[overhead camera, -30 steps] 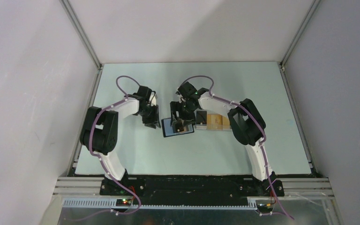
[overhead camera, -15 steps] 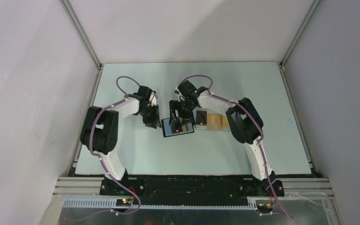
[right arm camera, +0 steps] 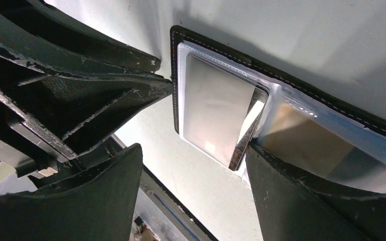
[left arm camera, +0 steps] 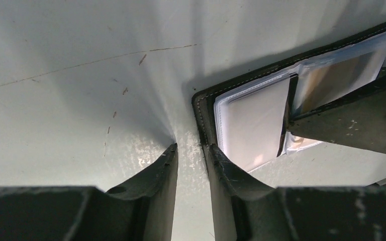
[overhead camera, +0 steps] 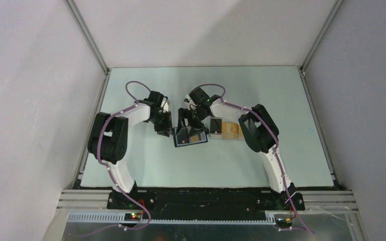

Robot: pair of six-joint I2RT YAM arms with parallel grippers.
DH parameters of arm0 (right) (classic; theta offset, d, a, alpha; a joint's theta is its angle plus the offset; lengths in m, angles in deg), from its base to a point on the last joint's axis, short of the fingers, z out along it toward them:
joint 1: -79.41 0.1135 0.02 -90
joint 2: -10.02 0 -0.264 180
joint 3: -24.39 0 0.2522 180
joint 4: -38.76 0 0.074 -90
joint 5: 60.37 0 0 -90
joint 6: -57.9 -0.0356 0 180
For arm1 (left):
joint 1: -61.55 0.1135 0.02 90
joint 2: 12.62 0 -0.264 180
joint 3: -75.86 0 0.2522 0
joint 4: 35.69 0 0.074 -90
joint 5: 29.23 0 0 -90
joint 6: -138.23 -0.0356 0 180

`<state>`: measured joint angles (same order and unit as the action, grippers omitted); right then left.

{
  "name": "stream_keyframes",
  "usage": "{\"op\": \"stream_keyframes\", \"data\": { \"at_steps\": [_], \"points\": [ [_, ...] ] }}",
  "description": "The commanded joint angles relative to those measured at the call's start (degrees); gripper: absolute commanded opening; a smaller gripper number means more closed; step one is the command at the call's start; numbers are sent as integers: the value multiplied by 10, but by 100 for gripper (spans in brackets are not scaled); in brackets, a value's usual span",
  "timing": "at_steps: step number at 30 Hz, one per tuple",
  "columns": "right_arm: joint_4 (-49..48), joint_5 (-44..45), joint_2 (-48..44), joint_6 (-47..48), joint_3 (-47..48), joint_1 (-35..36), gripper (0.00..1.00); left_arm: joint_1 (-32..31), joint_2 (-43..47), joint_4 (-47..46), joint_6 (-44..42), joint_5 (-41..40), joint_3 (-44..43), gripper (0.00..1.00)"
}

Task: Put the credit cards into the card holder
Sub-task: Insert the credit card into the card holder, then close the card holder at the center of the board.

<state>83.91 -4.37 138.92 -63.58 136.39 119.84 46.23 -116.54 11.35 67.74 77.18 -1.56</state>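
The black card holder [overhead camera: 182,142] lies open on the table between both arms, its clear sleeves up [left arm camera: 251,125] [right arm camera: 213,108]. An orange-brown credit card [right arm camera: 321,145] [left arm camera: 331,80] shows under the right-hand sleeve. A dark card edge [right arm camera: 249,131] stands at the fold. My right gripper [overhead camera: 188,122] [right arm camera: 192,148] is open wide over the holder, and its right finger [right arm camera: 301,201] rests on the sleeve. My left gripper [overhead camera: 165,131] [left arm camera: 192,150] has a narrow gap showing bare table. Its right finger [left arm camera: 231,173] presses the holder's left edge.
A row of further orange-yellow cards [overhead camera: 229,129] lies just right of the holder, under the right forearm. The left gripper's body [right arm camera: 80,85] sits close beside the right gripper's fingers. Grey enclosure walls surround the pale green table [overhead camera: 156,165].
The right gripper has moved slightly left and away from the holder's middle. The orange card it covered now shows in the holder. The left gripper has edged closer.
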Motion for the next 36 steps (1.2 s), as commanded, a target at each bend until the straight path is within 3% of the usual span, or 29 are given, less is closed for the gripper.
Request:
{"op": "stream_keyframes", "data": {
  "at_steps": [1,8,14,25,36],
  "points": [
    [-39,-29,14,-16,-7,7,79,-4,-8,-12,4,4,-18,34],
    [-42,-36,10,-5,1,7,80,-3,15,-13,-1,-17,-12,35],
    [25,39,-30,33,15,4,83,8,79,-15,7,-74,17,40],
    [66,107,-102,62,-25,-21,85,43,123,-94,54,42,85,45],
    [155,279,-116,129,9,-15,83,56,114,-148,86,76,120,45]
  ]
}}
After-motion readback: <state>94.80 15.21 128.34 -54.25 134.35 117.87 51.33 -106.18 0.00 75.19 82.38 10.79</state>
